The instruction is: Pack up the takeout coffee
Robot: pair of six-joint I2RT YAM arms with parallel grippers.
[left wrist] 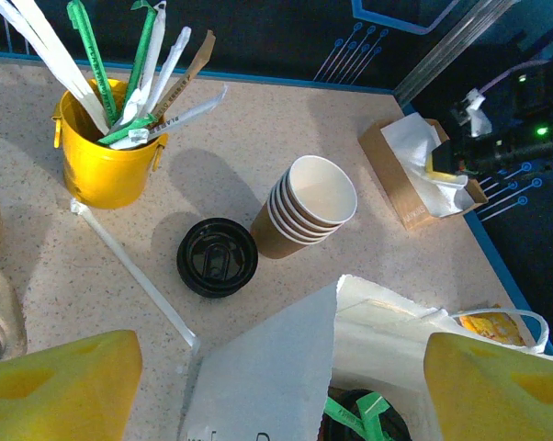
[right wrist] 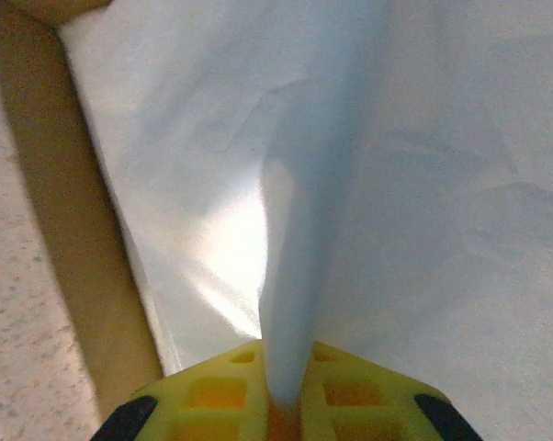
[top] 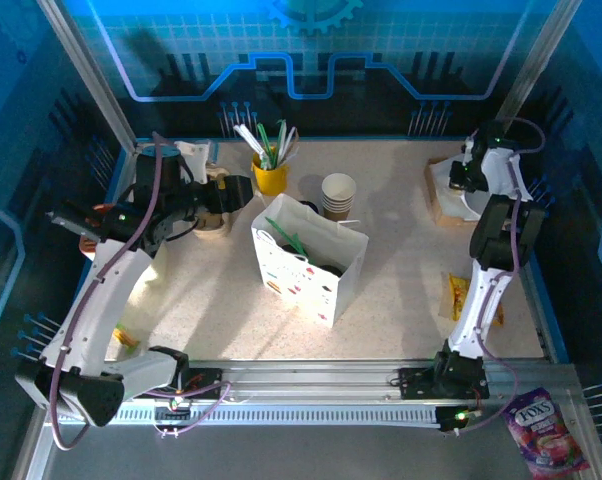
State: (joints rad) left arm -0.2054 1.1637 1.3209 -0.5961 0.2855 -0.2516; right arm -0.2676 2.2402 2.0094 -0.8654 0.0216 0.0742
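One loose round black lid lies on the table behind the white paper bag (top: 311, 265). A second black lid (left wrist: 364, 418) lies deep in the bag (left wrist: 286, 358), under a green wrapped utensil. My left gripper (left wrist: 281, 372) hovers open by the bag's far left corner, its yellow fingers (left wrist: 61, 386) wide apart with nothing between them. In the top view the left gripper (top: 236, 192) is left of the bag. My right gripper (right wrist: 286, 409) is shut on a fold of white napkin (right wrist: 313, 184) at the brown napkin box (top: 446, 200).
A yellow cup of utensils (top: 270, 175) and a stack of lidless paper cups (top: 338, 195) stand behind the bag. A wrapped straw (left wrist: 134, 266) lies on the table. A yellow packet (top: 459, 295) lies by the right arm and a candy bag (top: 543, 430) off the front edge.
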